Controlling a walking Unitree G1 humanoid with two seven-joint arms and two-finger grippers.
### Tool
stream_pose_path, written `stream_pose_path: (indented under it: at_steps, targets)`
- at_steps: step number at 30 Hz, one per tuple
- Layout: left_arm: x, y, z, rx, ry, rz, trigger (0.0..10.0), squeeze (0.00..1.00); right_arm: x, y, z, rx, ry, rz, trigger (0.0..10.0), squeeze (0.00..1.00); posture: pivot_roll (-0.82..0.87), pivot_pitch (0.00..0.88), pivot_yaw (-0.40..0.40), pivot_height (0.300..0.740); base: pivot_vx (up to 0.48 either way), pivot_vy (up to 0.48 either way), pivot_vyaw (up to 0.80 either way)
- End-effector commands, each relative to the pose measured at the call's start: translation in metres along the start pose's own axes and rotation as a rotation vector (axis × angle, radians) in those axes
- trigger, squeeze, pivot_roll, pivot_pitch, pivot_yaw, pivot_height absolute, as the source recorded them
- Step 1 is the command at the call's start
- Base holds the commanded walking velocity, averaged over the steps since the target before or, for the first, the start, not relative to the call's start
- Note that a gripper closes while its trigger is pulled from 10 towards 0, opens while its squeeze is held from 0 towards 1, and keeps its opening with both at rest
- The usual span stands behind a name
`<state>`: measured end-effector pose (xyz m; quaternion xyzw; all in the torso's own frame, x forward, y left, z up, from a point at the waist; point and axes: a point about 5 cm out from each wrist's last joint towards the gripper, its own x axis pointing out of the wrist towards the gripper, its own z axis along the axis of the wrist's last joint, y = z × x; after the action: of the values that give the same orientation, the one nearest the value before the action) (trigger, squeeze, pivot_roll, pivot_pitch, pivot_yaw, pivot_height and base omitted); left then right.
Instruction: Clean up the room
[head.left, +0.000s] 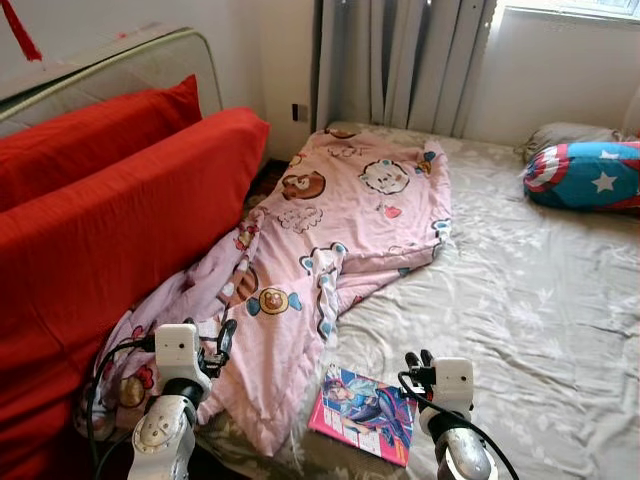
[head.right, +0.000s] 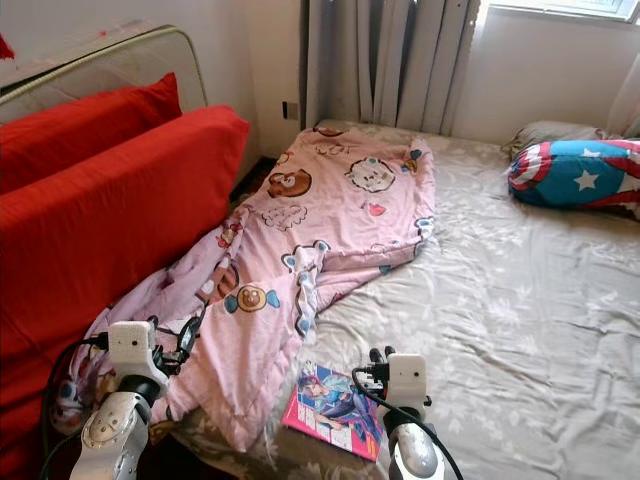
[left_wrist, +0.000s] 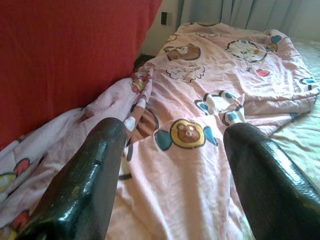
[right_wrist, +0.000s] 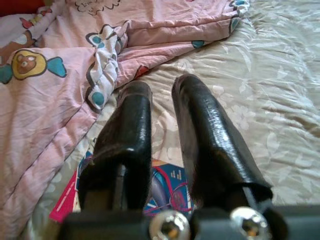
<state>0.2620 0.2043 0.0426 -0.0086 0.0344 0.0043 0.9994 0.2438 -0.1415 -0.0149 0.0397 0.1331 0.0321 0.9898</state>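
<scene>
A bed in a pale floral sheet runs toward grey curtains at 12 o'clock. Red cushions stand along 9 o'clock, hemming in a rumpled pink cartoon blanket spread from 12 to 7. A star-print pillow lies at 2 o'clock. The magazine lies at 6, near the bed's edge, just clear of the blanket. The right gripper, fingers nearly together, hovers over it; the left gripper, fingers spread, hangs above the blanket at 7.

No legible text anywhere; print on magazine cover too small to read.
</scene>
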Motion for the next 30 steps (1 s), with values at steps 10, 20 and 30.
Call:
stream_pose_path:
  at_steps: [10,20,30]
  targets:
    - [0.0008,-0.0005,0.0019,0.005,0.008,-0.001,10.0,0.00,0.0028,0.0023,0.0040,-0.004,-0.012,0.009,10.0,0.00,0.01,0.000,-0.027,0.676,0.000,0.000,0.00]
    - [-0.0005,0.0011,0.0007,0.008,0.019,0.006,10.0,0.00,0.0029,0.0061,0.0003,0.000,0.010,0.017,10.0,0.00,0.02,0.000,-0.025,0.676,0.000,0.000,0.00]
    - [-0.0002,-0.0001,-0.0003,0.009,0.028,0.002,10.0,0.00,0.0038,0.0072,-0.0013,0.006,0.023,0.016,10.0,0.00,0.03,0.000,-0.021,0.676,0.000,0.000,0.00]
